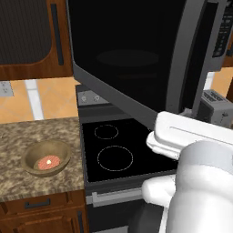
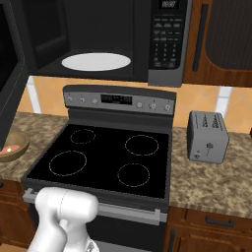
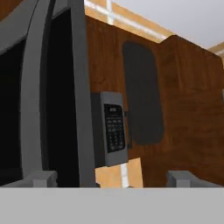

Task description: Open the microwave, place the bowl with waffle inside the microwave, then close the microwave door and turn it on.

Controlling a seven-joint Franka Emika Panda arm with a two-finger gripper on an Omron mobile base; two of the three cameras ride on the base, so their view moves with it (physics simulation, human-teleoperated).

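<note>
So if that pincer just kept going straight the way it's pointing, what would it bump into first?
Probably the open microwave door's edge, with the microwave's button panel farther off between the open pincer tips. Depth is hard to judge.

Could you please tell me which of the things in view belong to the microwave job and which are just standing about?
Job: microwave with its door swung open; bowl on the counter, holding the waffle; open end effector.

Standing about: toaster, stove, brown cabinets.
</note>
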